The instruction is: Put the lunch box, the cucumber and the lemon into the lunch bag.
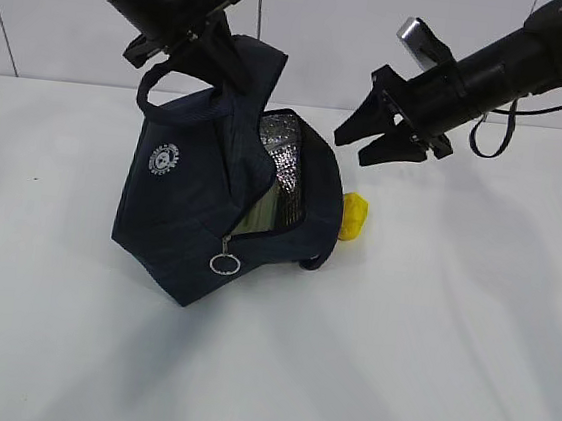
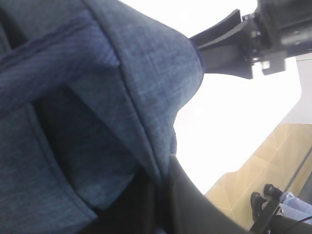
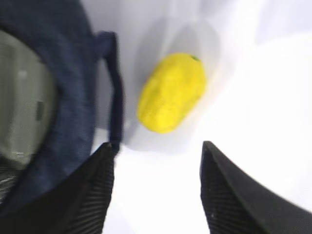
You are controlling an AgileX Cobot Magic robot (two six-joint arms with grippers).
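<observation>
Nearest the exterior camera, the lunch bag point(image 1: 194, 222) sits tilted on the white surface point(image 1: 425, 367), its zipper ring pull point(image 1: 222, 264) dangling at the front and the round white logo point(image 1: 166, 160) on its side. The mouth gapes toward the right, showing silvery lining point(image 1: 285, 156). Just inside the opening, a pale sage-green edge shows, which I take to be the lunch box point(image 1: 257, 215) already lying in the bag; the right wrist view shows the same pale shape behind the navy rim.

Just behind the bag's right side, the lemon point(image 1: 354, 217) lies on the surface, outside the bag and close to it. The cucumber is not visible in any view; it may be inside the bag, but that cannot be told.

Higher and farther back, the left tool point(image 1: 183, 44) is clenched on the bag's upper fabric near a handle, holding the mouth up. The right tool point(image 1: 369, 139) hangs released and empty above the lemon, jaws spread; its wrist view frames the lemon between the two fingers point(image 3: 83, 195), not touching it.

By my judgement the lunch box is done, the cucumber uncertain, and the lemon remains to be picked up and dropped in.
</observation>
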